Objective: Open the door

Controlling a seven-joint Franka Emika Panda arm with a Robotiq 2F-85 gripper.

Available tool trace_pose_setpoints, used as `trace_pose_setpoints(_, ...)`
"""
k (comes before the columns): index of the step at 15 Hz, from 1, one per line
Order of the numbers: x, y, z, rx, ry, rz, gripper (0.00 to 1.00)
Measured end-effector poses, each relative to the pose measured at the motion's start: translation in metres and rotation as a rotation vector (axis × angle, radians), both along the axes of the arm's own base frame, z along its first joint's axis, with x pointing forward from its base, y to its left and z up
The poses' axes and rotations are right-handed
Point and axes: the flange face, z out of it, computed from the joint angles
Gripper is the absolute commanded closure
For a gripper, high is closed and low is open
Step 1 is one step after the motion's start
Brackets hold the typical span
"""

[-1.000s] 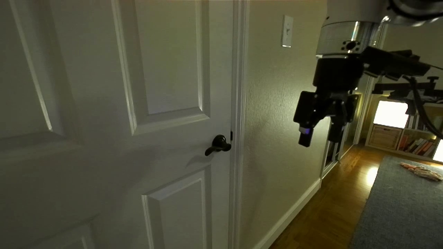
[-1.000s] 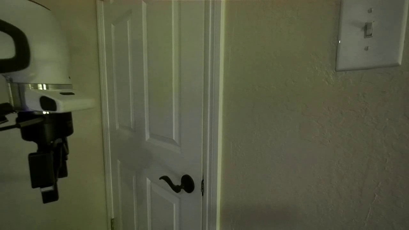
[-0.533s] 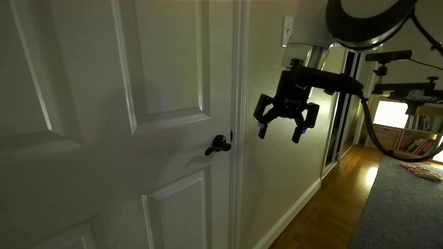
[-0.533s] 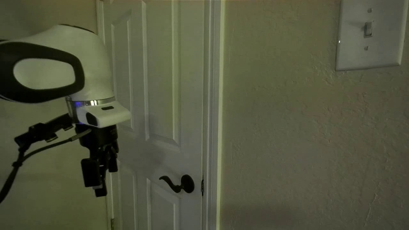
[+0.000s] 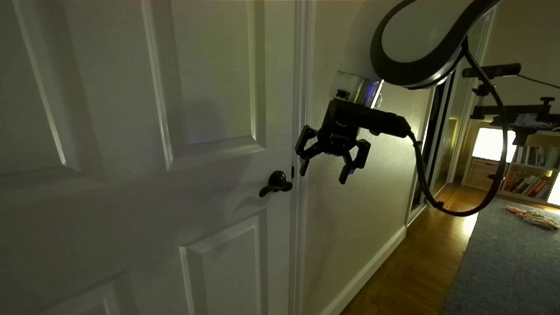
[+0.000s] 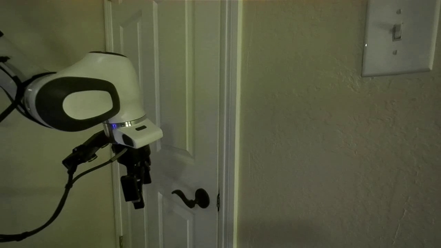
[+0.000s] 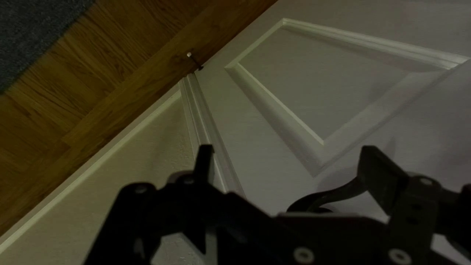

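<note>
The tall white panelled door (image 5: 218, 188) stands in its frame and looks shut; it also shows in an exterior view (image 6: 172, 137) and in the wrist view (image 7: 265, 147). Its dark lever handle (image 5: 276, 183) sits near the door's edge and also shows in an exterior view (image 6: 189, 199). My gripper (image 5: 323, 176) is open and empty, fingers pointing down, apart from the door and short of the handle. In an exterior view the gripper (image 6: 142, 194) is left of the lever. In the wrist view the handle (image 7: 331, 195) shows partly behind the right finger and gripper body.
The off-white wall (image 5: 350, 175) with a light switch (image 5: 363, 39) adjoins the door frame (image 5: 302, 131). A cable (image 5: 437, 208) loops from the wrist. A grey rug (image 5: 503, 262) lies on the wood floor (image 5: 407, 262). A shelf (image 5: 488, 173) and camera mount stand farther back.
The arm has moved towards the door and its handle, leftward in one exterior picture and rightward in the other. The wrist has turned. The door and handle have not moved.
</note>
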Motion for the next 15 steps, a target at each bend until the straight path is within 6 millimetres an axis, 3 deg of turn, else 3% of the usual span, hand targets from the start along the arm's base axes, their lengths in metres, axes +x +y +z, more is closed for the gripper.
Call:
trace_pose_setpoints(10, 0.007, -0.001, -0.004, -0.005, 0.001, -0.041, 0.0)
trace_pose_setpoints(15, 0.031, 0.023, -0.014, -0.052, -0.023, -0.098, 0.0)
